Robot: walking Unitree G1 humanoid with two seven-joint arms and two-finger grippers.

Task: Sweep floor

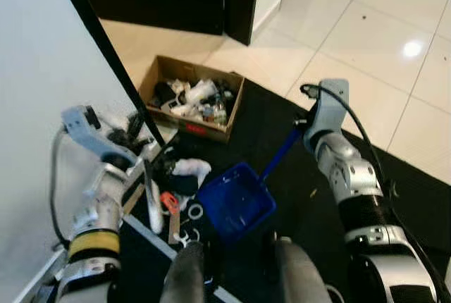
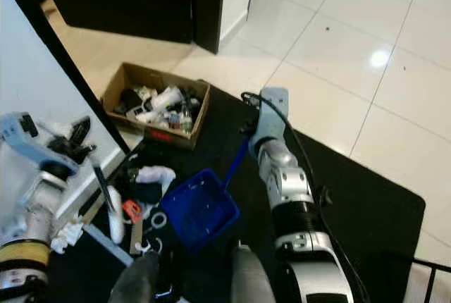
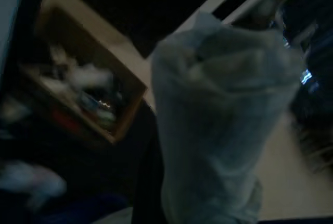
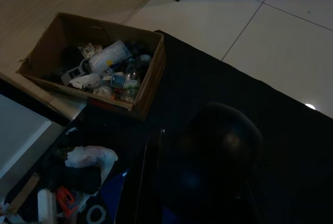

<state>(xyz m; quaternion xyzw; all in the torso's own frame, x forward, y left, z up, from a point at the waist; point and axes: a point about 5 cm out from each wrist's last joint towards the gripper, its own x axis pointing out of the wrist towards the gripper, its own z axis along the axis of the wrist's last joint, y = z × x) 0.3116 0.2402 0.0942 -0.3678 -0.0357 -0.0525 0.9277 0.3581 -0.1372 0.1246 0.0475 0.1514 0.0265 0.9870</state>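
While the robot stands on the black mat point(image 1: 296, 176), the blue dustpan point(image 1: 236, 203) sits just in front of its feet, tipped toward a small heap of trash point(image 1: 176, 190). The right gripper point(image 1: 301, 125) is up at the top of the dustpan's long blue handle point(image 1: 280, 152) and seems to hold it, but how tight its fingers are cannot be told. The left gripper point(image 1: 134, 134) is closed around a thin black stick, likely the broom handle point(image 1: 149, 176), whose white end reaches down into the heap.

The heap has a white crumpled piece, an orange bit and some white rings. If the broom pushes too hard, these could skip past the dustpan and scatter on the mat. If the dustpan tilts or lifts, small bits could slide under it.

Farther off is a cardboard box point(image 1: 192, 96) already full of junk. A wide swing of the broom could bump it. Beyond lie the shiny white floor tiles point(image 1: 380, 42).
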